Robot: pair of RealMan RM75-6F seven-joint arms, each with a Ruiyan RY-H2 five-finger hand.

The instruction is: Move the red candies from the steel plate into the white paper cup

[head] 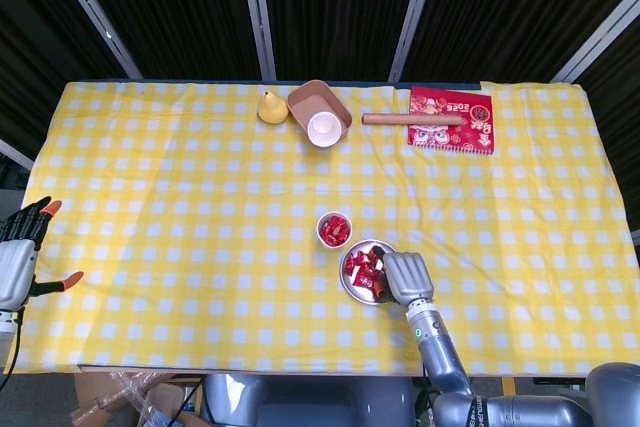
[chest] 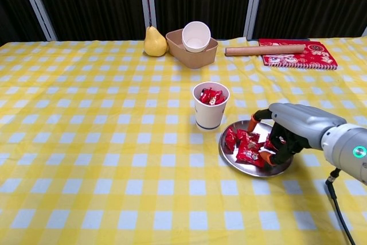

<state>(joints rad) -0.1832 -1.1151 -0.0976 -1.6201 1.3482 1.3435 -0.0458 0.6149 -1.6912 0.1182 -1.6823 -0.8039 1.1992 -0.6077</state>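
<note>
- steel plate [chest: 230,159]: round, shallow, shiny; just right-front of white paper cup [chest: 210,113].
- red candies [chest: 247,154]: wrapped, clustered on plate; several more inside cup.
- cup: upright.

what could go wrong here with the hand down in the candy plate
The right hand has its fingers down among the red candies on the shallow steel plate; a sweep may push candies over the rim. The white paper cup stands close by and could be knocked on the lift.

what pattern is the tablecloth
Yellow and white checks on the tablecloth, clearest in the chest view.
</note>
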